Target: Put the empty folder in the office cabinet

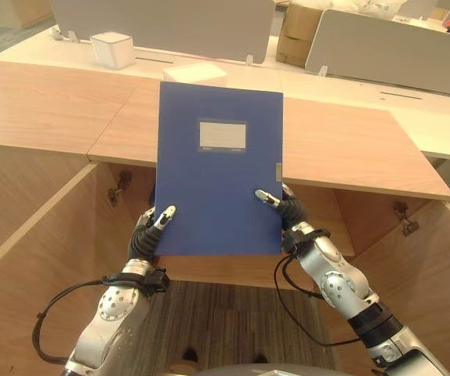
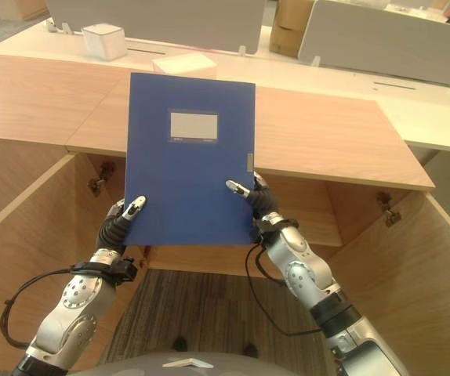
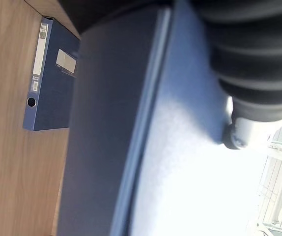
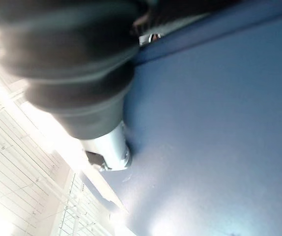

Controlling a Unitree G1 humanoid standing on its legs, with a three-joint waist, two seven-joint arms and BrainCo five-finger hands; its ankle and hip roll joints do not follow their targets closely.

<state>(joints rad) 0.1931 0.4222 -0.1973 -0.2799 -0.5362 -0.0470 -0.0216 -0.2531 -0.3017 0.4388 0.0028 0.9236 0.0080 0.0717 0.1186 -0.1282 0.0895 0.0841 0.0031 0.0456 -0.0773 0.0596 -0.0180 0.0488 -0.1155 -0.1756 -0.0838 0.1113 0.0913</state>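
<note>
While I've got the blue folder [image 1: 219,168] up in front of the open cabinet [image 1: 45,235], here's how it sits: it's held upright, long axis vertical, label facing me, and its bottom edge hangs just above the front edge of the cabinet opening. My left hand [image 1: 153,227] pinches the lower left corner and my right hand [image 1: 281,205] is closing on the right edge a bit higher, thumbs on the front face, the rest of the fingers curled behind. So only my left hand is clamped on it so far.

What matters next, I reckon: the cabinet's inside lies below and beyond the folder, under the cabinet top [image 1: 350,149]. Another blue folder [image 3: 50,76] already lies flat in there on the left side. I'd guess I need to lower it and push forward beside that one.
</note>
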